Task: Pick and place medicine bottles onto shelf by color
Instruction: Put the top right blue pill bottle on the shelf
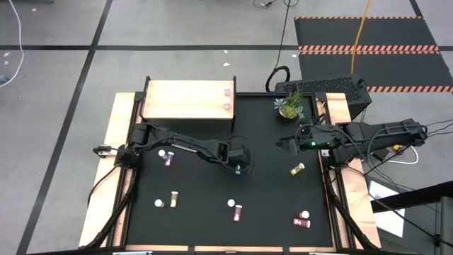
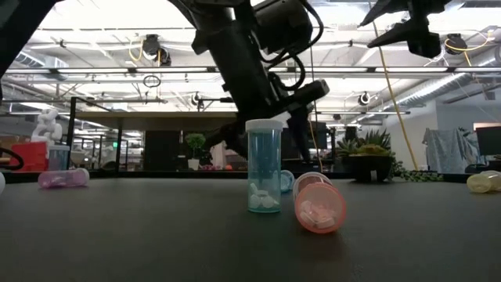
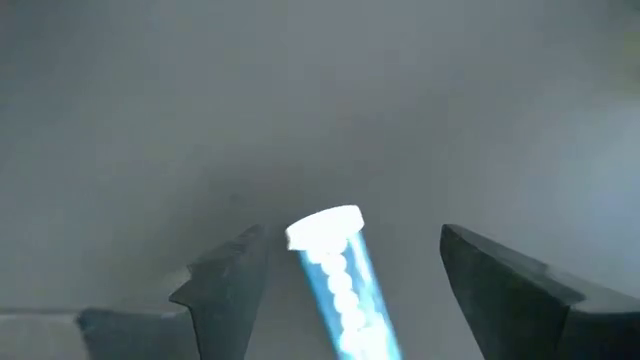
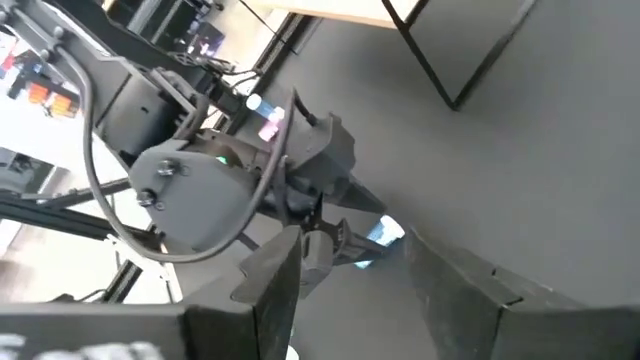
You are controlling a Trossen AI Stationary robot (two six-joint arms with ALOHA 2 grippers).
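1. Black surface [image 1: 212, 227] carries everything: pale wooden shelf [image 1: 185, 100] at the far-left corner with two pink bottles [image 1: 227, 98] already at its right end; the other medicine bottles are scattered, most lying flat toward the near edge.
2. Left gripper [image 1: 239, 166] sits near the surface's middle, straddling a blue-teal bottle [image 3: 338, 280]; jaws wide apart, one finger either side, neither touching it, nothing held.
3. Right gripper [image 1: 287, 144] hovers off the surface toward the far-right side, near a small potted plant [image 1: 291, 106]; jaws part open, holding nothing, pointing toward the left gripper.
4. Risk: the teal bottle looks off-centre between the left jaws, nearer one finger. On closing, that finger likely hits first and could shove or tip the bottle instead of clamping it.
5. Risk: the grip seems to fall close under the white cap; a high pinch on a light bottle may let it pivot or slip out on the lift.
6. Risk: both grippers are aimed at the same middle area, so any right-arm advance could clash with the left wrist.
7. Risk: the yellow bottle [image 1: 297, 168] lying near the right edge rolls easily if clipped.
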